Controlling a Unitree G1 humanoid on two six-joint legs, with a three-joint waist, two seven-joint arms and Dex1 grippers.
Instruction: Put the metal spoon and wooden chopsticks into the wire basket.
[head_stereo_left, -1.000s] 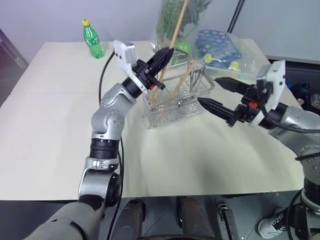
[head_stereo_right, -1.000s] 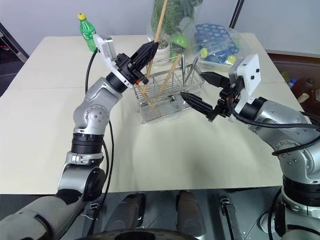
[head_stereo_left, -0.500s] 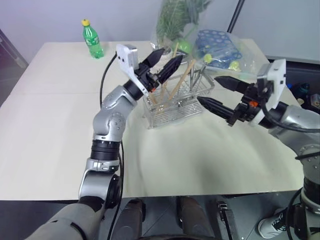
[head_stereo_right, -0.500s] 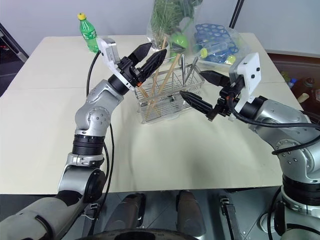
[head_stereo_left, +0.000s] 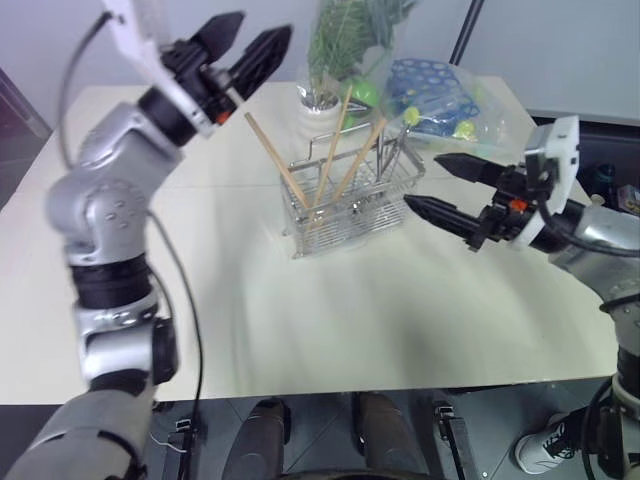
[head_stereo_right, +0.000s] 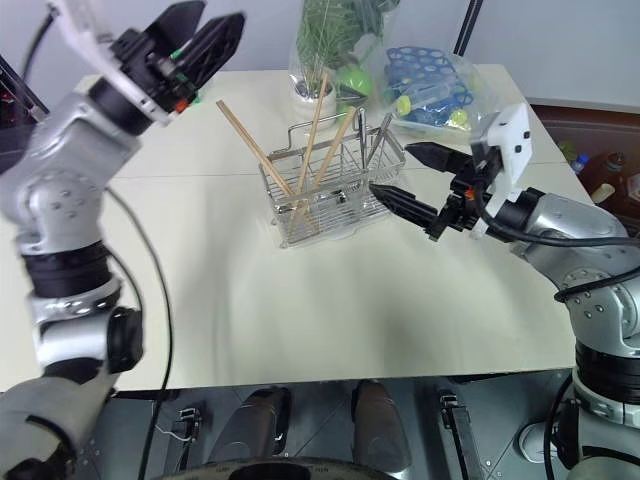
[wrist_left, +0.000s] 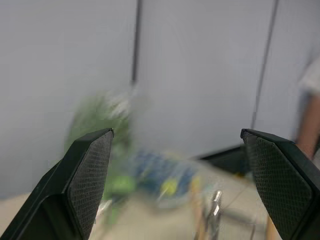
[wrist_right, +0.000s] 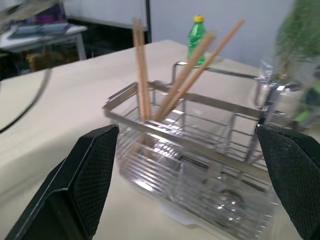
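1. The wire basket (head_stereo_right: 335, 195) is a rectangular silver grid with see-through sides and upright loop handles, standing on the far middle of the surface (head_stereo_right: 300, 310).
2. The wooden chopsticks (head_stereo_right: 262, 158) are thin, straight, light-brown sticks standing inside the basket's left part, leaning at different angles and rising well above its rim; one tilts far out to the left.
3. The metal spoon (head_stereo_right: 378, 135) stands upright in the basket's right end, its slim shiny handle rising above the rim.
4. The right pincer (head_stereo_right: 405, 180) hovers just to the right of the basket, released, its two black fingers spread wide and holding nothing.
5. The left pincer (head_stereo_right: 205, 30) is raised high over the far left, well apart from the basket, fingers spread and empty.
6. Behind the basket, near the far edge, sit a white plant pot (head_stereo_right: 305, 90) with greenery and a clear bag (head_stereo_right: 425, 85) of blue and green items.
7. A green bottle (wrist_right: 197, 31) stands at the far left.
8. The near half of the surface is open, as is the left side.
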